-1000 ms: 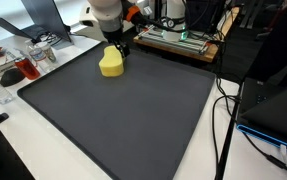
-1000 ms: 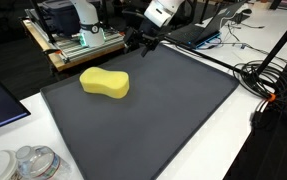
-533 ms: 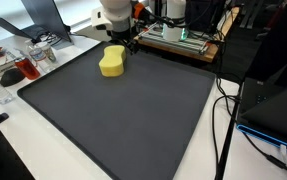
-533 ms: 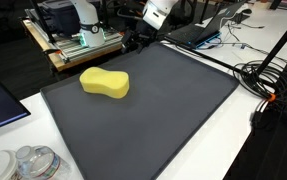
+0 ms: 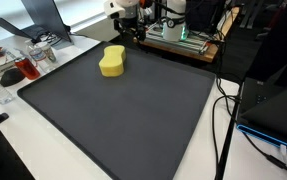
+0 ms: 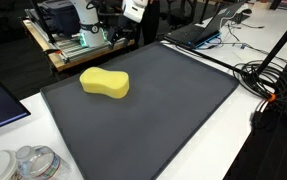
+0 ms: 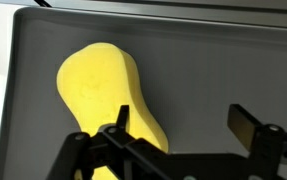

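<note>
A yellow sponge point(image 5: 112, 61) lies flat on a big dark mat point(image 5: 133, 115). The mat covers most of the white bench point(image 5: 28, 142). The sponge sits near the far side of the mat in an exterior view, and near a back corner of it point(image 6: 105, 83) from another spot. Nothing lies on it or touches it.

The wrist view looks down on the sponge point(image 7: 101, 95). The claw point(image 7: 181, 128) is wide open, with its two black fingers point(image 7: 245, 122) far apart. It has nothing in it. One finger shows in front of the lower end of the sponge, but the claw seems to hang up above it, not touching.

In both exterior views the white arm point(image 5: 124, 6) point(image 6: 134, 9) is up at the far edge of the mat, away from the sponge. The claw looks small and dark there, so it is hard to see well.

A wooden stand point(image 6: 83, 42) with metal rails stands past the mat. A cup point(image 5: 15, 72) stands off to the side of the mat.
</note>
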Tool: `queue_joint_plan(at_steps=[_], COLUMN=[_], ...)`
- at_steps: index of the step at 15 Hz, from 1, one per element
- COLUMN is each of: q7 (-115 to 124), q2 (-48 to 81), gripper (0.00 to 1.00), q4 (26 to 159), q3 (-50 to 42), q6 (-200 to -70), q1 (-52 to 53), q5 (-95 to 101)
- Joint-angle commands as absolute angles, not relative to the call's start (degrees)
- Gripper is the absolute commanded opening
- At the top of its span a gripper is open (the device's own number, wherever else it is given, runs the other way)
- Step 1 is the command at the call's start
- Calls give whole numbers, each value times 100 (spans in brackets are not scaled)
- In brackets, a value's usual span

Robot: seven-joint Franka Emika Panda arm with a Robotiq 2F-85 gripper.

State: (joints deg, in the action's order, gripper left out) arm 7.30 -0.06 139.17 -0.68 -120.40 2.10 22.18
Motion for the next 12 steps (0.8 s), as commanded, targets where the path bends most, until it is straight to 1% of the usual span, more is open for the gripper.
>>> queue_joint_plan(at_steps=[1,3,5,6,7,9,12], q7=[-185,-816,-1763,-2185,-1499,-2058,-2164], q2=[-1123,-1561,-1811,-1809,-1453,-1619,-1673], gripper=[100,100,100,100,100,100,100], q4=[15106,15550,15829,15846,15519,15690,15741], q3=[-275,-525,-985,-1697,-850,-1336,-1419], q6=[-12873,-13522,-14139,-14310,-13915,-14202,-14244], q1=[-121,-386,-652,-296,-617,-666,-612], q5=[2586,2775,2737,2388,2549,2469,2436])
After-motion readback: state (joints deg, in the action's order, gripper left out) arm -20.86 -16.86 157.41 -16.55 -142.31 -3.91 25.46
